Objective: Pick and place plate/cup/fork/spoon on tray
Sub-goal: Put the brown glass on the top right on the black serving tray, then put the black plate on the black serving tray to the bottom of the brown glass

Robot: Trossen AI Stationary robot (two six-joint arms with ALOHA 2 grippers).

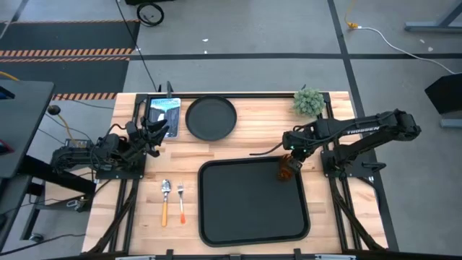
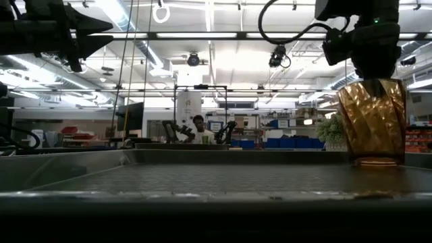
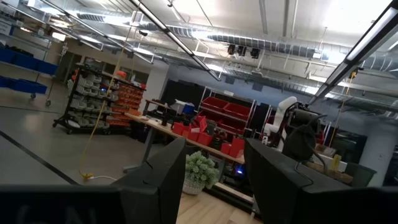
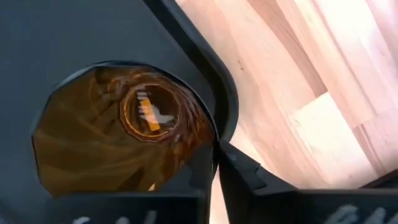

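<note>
The cup (image 1: 286, 171), an amber translucent tumbler, is shown upright on the tray (image 1: 216, 217), in the tray's far right corner close to the raised edge. In the low view the cup (image 2: 372, 121) is seen with its base on or just at the tray (image 2: 202, 177) floor; whether contact is complete cannot be told. The right gripper (image 1: 291, 160) is placed directly over the cup, and its jaws are pinched on the cup's rim, one finger (image 4: 249, 180) being visible against the wall of the cup (image 4: 118, 137) in the right wrist view. In that view the tray (image 4: 56, 43) rim curves beside the cup, with the pale wood of the desk (image 4: 311, 81) beyond it.

The plate (image 1: 211, 118), round and black, is laid on the desk (image 1: 253, 130) beyond the tray's far left corner and apart from it. The fork (image 1: 181, 203) and the spoon (image 1: 165, 201) are laid side by side on the desk to the left of the tray, the spoon farther left, with tines and bowl pointed toward the far edge.

The left gripper (image 1: 157, 130) is held at the left side of the desk, near the plate, with its jaws spread and nothing between them, as is confirmed in the left wrist view by the gap between the two dark fingers (image 3: 158, 180).

A small green plant (image 1: 308, 102) is stood at the far right of the desk. A person (image 2: 198, 128) is seen in the room behind.
</note>
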